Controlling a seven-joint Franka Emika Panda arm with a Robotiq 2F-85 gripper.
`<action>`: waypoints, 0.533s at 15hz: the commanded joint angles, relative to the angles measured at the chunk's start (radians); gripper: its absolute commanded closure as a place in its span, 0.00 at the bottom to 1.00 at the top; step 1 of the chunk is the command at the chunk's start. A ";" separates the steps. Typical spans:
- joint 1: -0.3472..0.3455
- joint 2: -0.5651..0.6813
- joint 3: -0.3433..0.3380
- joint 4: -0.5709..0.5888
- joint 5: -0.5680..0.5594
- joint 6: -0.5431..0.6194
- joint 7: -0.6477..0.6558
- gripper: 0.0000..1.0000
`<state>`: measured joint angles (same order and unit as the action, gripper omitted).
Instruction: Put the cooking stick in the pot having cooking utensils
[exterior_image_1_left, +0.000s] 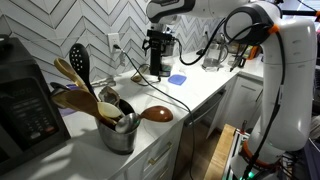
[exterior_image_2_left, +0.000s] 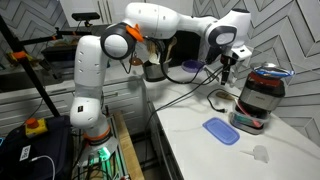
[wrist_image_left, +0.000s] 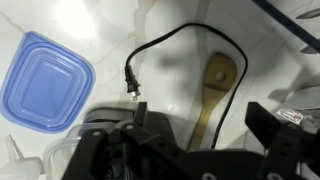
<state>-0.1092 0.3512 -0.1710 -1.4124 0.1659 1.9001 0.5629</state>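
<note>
White counter (wrist_image_left: 105, 35): cooking stick (wrist_image_left: 216, 82) lies flat, tool (wrist_image_left: 200, 115) above w/ jaws apart.

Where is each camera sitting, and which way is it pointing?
An exterior view: sits at the counter end by the pot, facing along it toward the arm.
An exterior view: sits beside the base, facing over the counter; the whole arm shows.
Wrist view: looks down on the stick; the open gripper fills the bottom.
Shared: the lid shows in all three.
</note>
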 joint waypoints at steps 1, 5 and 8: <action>0.001 0.015 0.002 0.006 -0.007 0.018 0.032 0.00; 0.012 0.078 0.000 0.021 -0.003 0.074 0.137 0.00; 0.024 0.122 -0.013 0.028 -0.027 0.124 0.267 0.00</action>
<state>-0.0964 0.4215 -0.1696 -1.4123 0.1586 1.9875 0.7231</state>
